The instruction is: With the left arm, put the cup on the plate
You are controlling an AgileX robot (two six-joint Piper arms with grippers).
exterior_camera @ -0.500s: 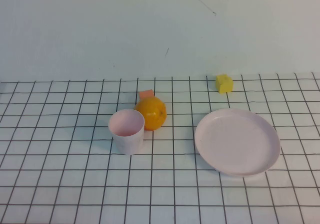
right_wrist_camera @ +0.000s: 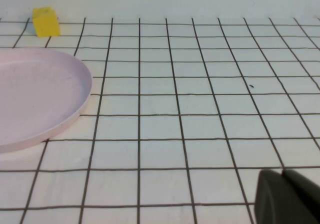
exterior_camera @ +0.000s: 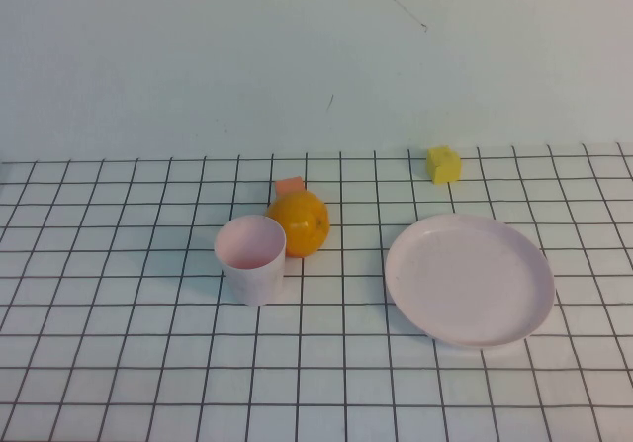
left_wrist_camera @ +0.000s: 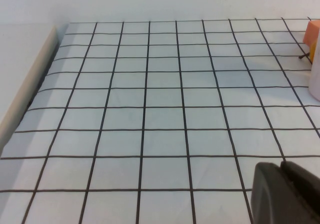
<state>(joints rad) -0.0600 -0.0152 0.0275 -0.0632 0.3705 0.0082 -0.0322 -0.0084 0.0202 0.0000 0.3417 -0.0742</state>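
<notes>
Cup and plate apart on the desk.
Cup (exterior_camera: 251, 258) touches orange (exterior_camera: 299, 222), plate (exterior_camera: 469, 280) at 3 o'clock; left gripper (left_wrist_camera: 284, 193) and right gripper (right_wrist_camera: 286, 196) sit well apart from both, jaws' state unclear.

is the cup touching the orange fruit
Cannot tell. In the high view the cup overlaps the orange fruit behind it, with no gap visible between them, but overlap alone proves no contact. Neither hand appears there.
</notes>
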